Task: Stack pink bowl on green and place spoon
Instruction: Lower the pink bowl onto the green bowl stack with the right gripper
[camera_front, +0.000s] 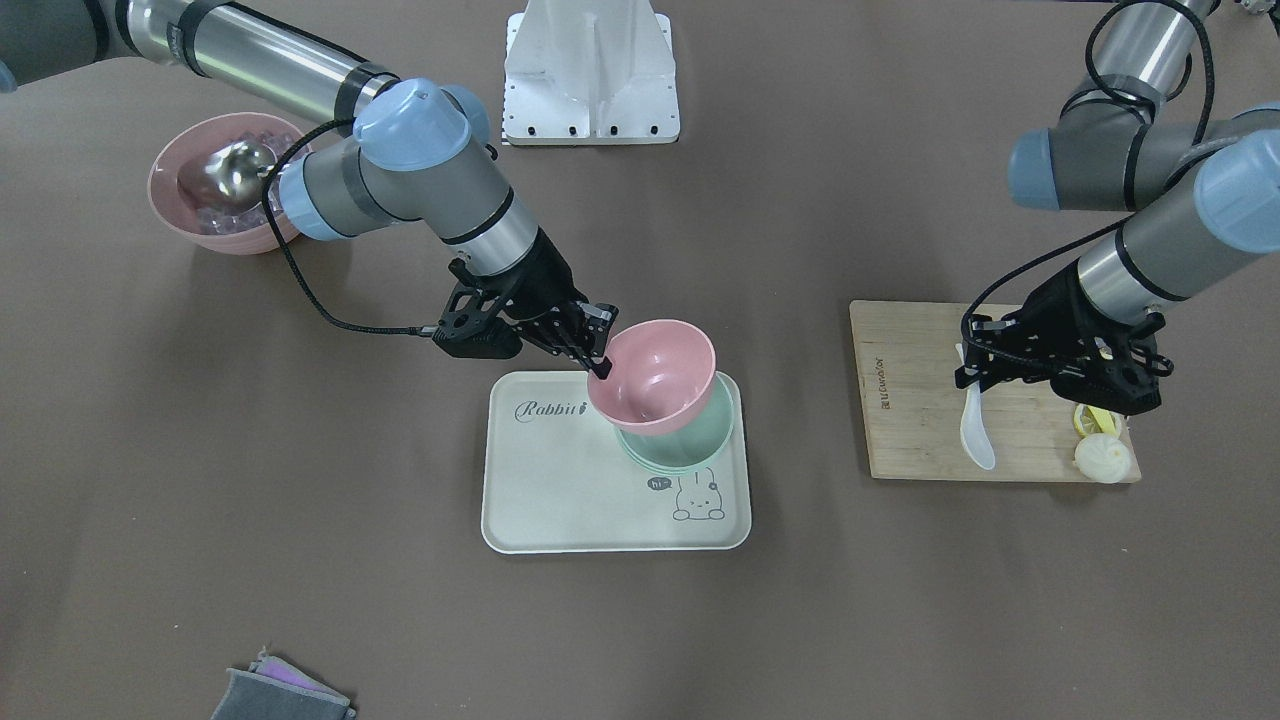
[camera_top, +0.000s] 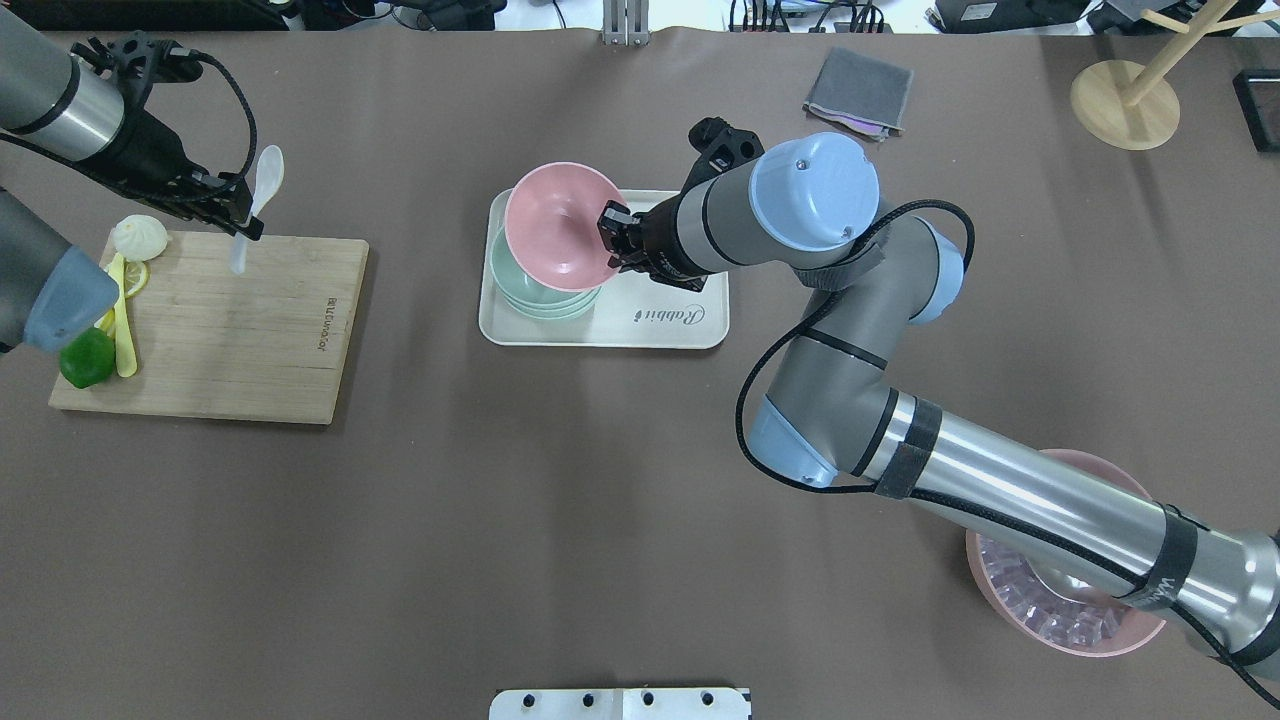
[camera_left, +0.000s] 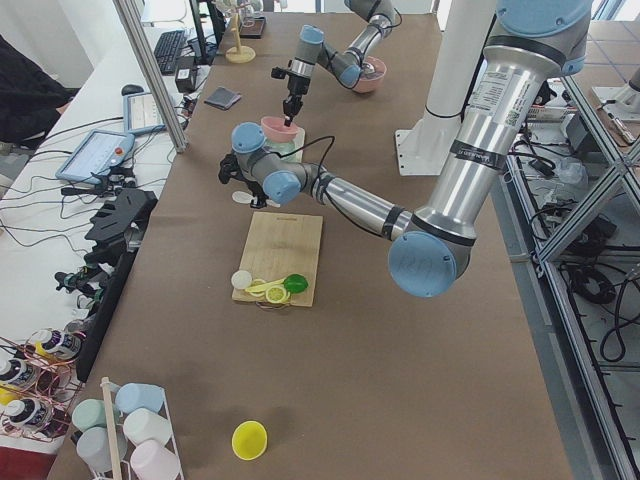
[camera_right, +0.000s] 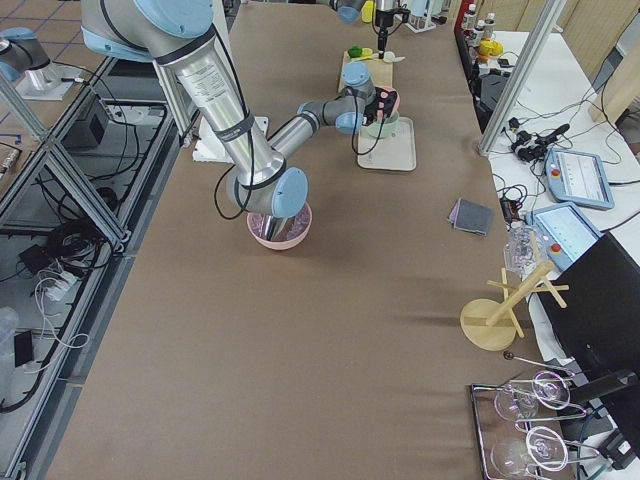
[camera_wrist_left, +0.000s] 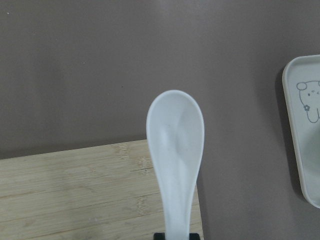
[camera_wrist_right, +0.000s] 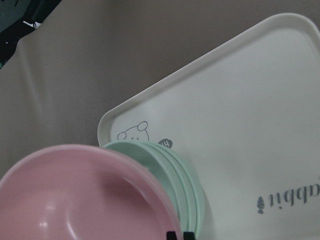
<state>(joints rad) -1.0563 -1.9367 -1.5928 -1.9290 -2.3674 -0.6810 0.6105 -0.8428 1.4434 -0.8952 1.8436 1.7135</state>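
Right hand (camera_front: 600, 365): clamped on the rim of the pink bowl (camera_front: 655, 375), one finger inside the bowl and one outside, on the side nearest the tabletop's right end.
Pink bowl: tilted, its mouth tipped up toward the right hand. It sits over the green bowls (camera_front: 700, 440), its underside down within their rim. Whether it touches them I cannot tell.
Green bowls: a nested stack of several, upright on the tray (camera_front: 560, 500), at the tray's end nearest the tabletop's left end.
Tray: pale, printed with a rabbit and the word "Rabbit". It lies flat about midway along the tabletop, on the half away from the robot.
Left hand (camera_top: 240, 222): closed on the handle of the spoon (camera_top: 262, 190).
Spoon: white, held by its handle with the scoop end pointing toward the tabletop's far edge. The handle lies over the far edge of the board (camera_top: 230, 330), and the scoop reaches out past it over bare tabletop (camera_top: 500, 520).
Board: bamboo, flat, toward the tabletop's left end.
On the board: a white bun (camera_top: 138, 237), a lemon slice (camera_top: 132, 278) and a green pepper (camera_top: 86, 357), all along the side nearest the left end and well apart from the spoon.
Ice bowl (camera_top: 1060, 620): a second pink bowl holding clear cubes. It stands near the tabletop's right end on the robot's side, partly under the right arm.
Cloth (camera_top: 860, 90): grey, folded, by the far edge and right of the tray.
Stand (camera_top: 1125, 100): wooden with a round foot, near the far right corner.
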